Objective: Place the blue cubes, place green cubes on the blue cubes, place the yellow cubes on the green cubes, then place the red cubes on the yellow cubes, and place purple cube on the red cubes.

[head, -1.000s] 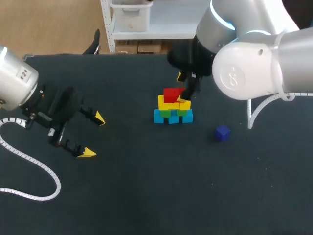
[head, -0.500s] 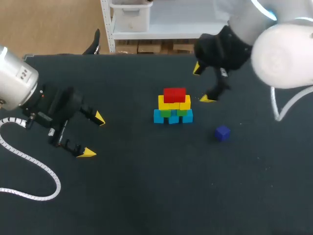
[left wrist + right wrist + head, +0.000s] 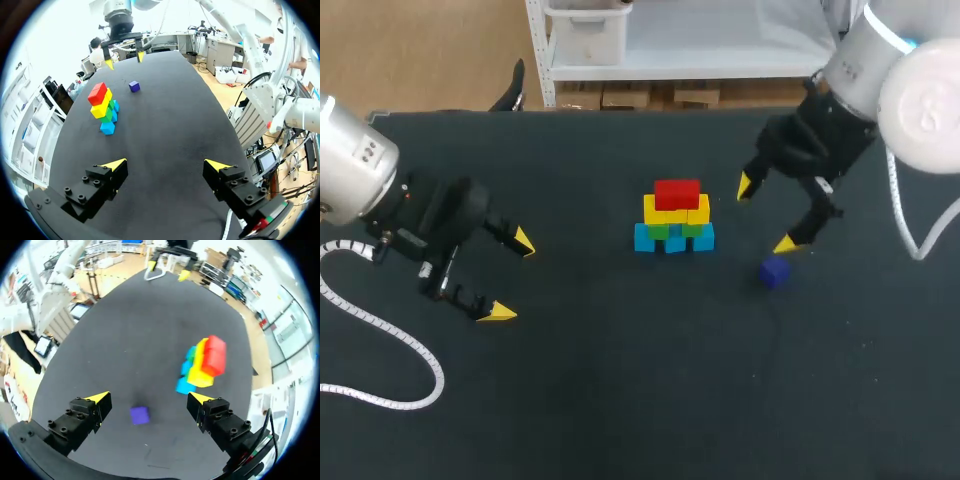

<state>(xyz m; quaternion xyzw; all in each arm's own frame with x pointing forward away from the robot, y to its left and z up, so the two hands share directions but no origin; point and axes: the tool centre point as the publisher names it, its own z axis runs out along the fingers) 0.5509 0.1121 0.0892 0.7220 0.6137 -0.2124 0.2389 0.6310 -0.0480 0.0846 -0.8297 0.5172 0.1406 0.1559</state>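
Observation:
A cube pyramid stands mid-table: blue cubes at the base, green cubes on them, yellow cubes above, and two red cubes on top. The purple cube lies alone on the table to the right of the stack. My right gripper hangs open just above and beside the purple cube, holding nothing; in its wrist view the purple cube lies between and ahead of the fingertips, the stack farther out. My left gripper stays open at the left, empty, far from the stack.
The table is a dark mat. A white cable from my left arm loops over its left part. Shelving stands beyond the far edge.
My right gripper has let go of a red cube on the stack, opened wide, and swung right and toward the purple cube. The left arm has not moved.

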